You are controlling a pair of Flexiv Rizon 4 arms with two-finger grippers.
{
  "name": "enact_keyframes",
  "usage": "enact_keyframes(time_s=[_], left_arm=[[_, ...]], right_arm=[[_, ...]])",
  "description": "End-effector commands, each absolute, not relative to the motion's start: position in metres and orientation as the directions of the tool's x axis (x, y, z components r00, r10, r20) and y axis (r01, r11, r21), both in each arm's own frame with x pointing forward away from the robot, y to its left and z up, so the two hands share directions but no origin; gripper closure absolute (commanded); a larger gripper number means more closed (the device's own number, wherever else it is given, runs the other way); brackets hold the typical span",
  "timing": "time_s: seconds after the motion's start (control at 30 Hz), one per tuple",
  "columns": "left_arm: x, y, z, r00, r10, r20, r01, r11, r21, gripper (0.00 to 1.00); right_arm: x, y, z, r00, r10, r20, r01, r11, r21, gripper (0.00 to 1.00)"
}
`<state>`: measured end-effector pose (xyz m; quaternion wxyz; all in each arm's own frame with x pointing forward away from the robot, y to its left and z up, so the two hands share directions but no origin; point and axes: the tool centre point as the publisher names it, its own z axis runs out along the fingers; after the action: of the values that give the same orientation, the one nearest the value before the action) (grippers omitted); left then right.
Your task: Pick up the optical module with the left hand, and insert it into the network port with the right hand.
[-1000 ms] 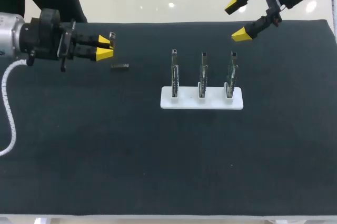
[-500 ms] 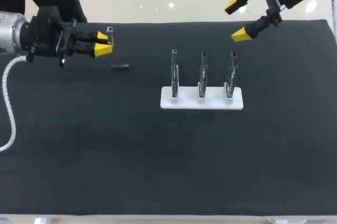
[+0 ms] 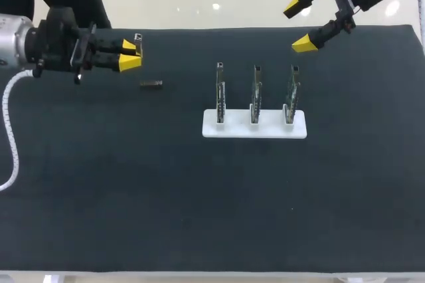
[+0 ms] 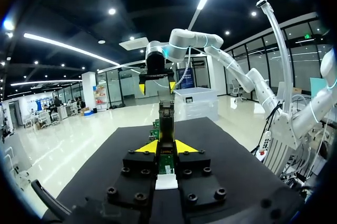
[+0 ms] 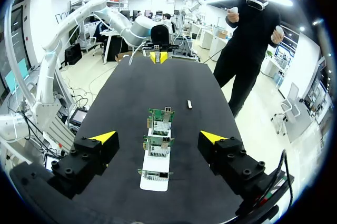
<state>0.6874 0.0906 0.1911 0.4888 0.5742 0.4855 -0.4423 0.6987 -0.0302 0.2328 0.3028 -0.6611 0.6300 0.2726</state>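
My left gripper [image 3: 131,54] hangs over the table's far left, shut on a slim optical module [image 3: 138,37]. In the left wrist view that module [image 4: 166,121] stands out between the yellow tips of the left gripper [image 4: 166,148], pinched from both sides. A second small module [image 3: 151,84] lies loose on the black mat just right of it. Three green network boards [image 3: 255,94] stand upright in a white holder [image 3: 254,130] at mid-table. My right gripper [image 3: 302,25] hovers wide open above the far right, holding nothing. From the right wrist, the right gripper [image 5: 158,138] looks down the row of boards [image 5: 158,148].
The black mat [image 3: 199,196] covers the whole table. The loose module [image 5: 189,103] lies beside the far end of the board row, between the holder and the left gripper [image 5: 158,56].
My left gripper, still holding the module, shifted slightly toward the table's far edge and to the left, then stopped. The right arm has not moved.
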Motion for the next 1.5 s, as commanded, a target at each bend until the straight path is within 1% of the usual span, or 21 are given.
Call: enact_keyframes(time_s=[0.03,0.3,0.4,0.53,0.8,1.0,1.17,1.27,1.5], left_arm=[[0.687,0.091,0.191,0.139,0.124,-0.982,0.990,-0.050,0.134,1.00],[0.687,0.091,0.191,0.139,0.124,-0.982,0.990,-0.050,0.134,1.00],[0.687,0.091,0.191,0.139,0.124,-0.982,0.990,-0.050,0.134,1.00],[0.687,0.091,0.191,0.139,0.124,-0.982,0.990,-0.050,0.134,1.00],[0.687,0.091,0.191,0.139,0.124,-0.982,0.990,-0.050,0.134,1.00],[0.687,0.091,0.191,0.139,0.124,-0.982,0.990,-0.050,0.134,1.00],[0.687,0.091,0.191,0.139,0.124,-0.982,0.990,-0.050,0.134,1.00],[0.687,0.091,0.191,0.139,0.124,-0.982,0.990,-0.050,0.134,1.00],[0.687,0.091,0.191,0.139,0.124,-0.982,0.990,-0.050,0.134,1.00]], right_arm=[[0.699,-0.030,0.232,0.058,-0.667,-0.743,-0.998,-0.023,-0.058,0.00],[0.699,-0.029,0.234,0.046,-0.665,-0.745,-0.999,-0.023,-0.041,0.00],[0.699,-0.018,0.240,0.046,-0.672,-0.739,-0.999,-0.023,-0.041,0.00],[0.695,0.005,0.243,-0.012,-0.664,-0.748,-1.000,0.012,0.005,0.00],[0.686,0.061,0.249,-0.087,-0.661,-0.745,-0.993,0.113,0.016,0.00],[0.681,0.097,0.252,-0.099,-0.680,-0.727,-0.987,0.159,-0.015,0.00],[0.673,0.127,0.253,-0.148,-0.668,-0.729,-0.978,0.207,0.008,0.00],[0.674,0.142,0.253,-0.176,-0.659,-0.732,-0.974,0.225,0.031,0.00],[0.681,0.171,0.247,-0.185,-0.652,-0.735,-0.969,0.248,0.024,0.00]])
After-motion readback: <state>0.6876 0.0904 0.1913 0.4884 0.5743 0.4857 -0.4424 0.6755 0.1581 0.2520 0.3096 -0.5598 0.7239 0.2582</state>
